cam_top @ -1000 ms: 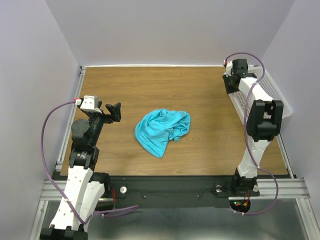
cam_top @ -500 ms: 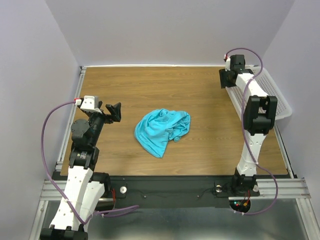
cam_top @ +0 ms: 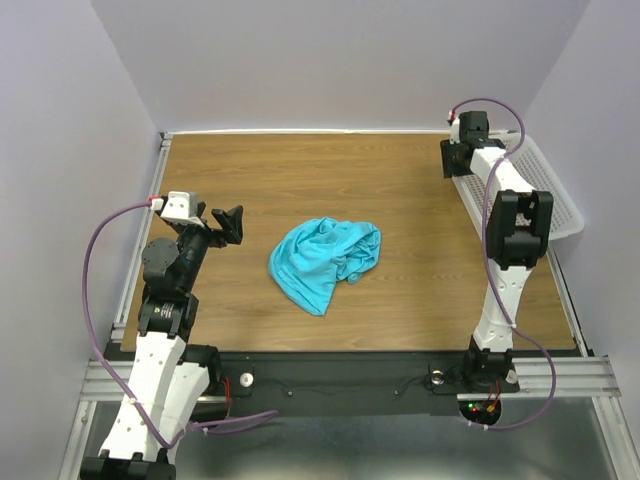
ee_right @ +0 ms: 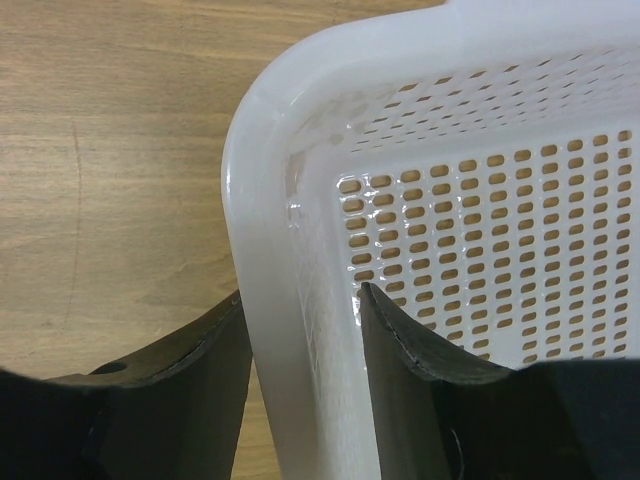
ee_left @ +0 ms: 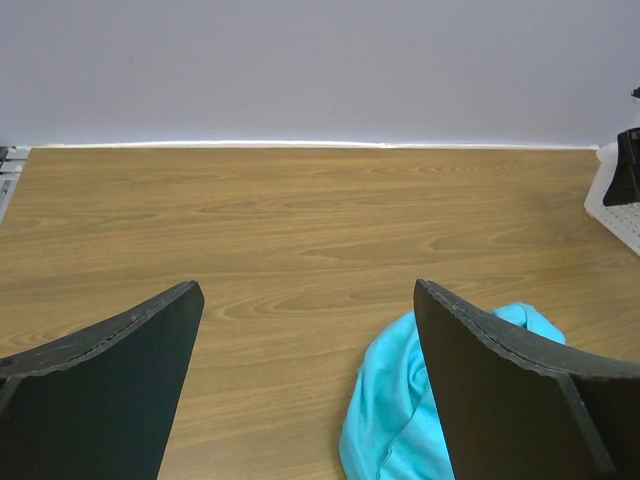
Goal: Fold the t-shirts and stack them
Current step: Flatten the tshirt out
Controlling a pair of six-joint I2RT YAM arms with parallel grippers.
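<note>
Right arm: the arm is swinging in toward the far right corner of the brown wood-grain desk compared with a second ago, and over the last half second it is barely moving.
Right hand: the right hand is closing around the rim of the white plastic mesh basket at the basket's far left corner. In the wrist view the right hand has one finger outside the basket wall and one inside, both still closing on it.
Left hand: the left hand is hovering released near the left edge, exactly as a second ago. In its own view the left hand has its fingers spread wide with nothing between them.
T-shirt: the crumpled turquoise-blue cloth t-shirt is lying in a heap at the desk's middle, well apart from both hands and not shifting. The left wrist view is catching it low and to the right.
Meaning for the task: folding is not yet starting. The right arm seems to be dealing with the basket first, perhaps repositioning it, while the shirt is waiting untouched.
</note>
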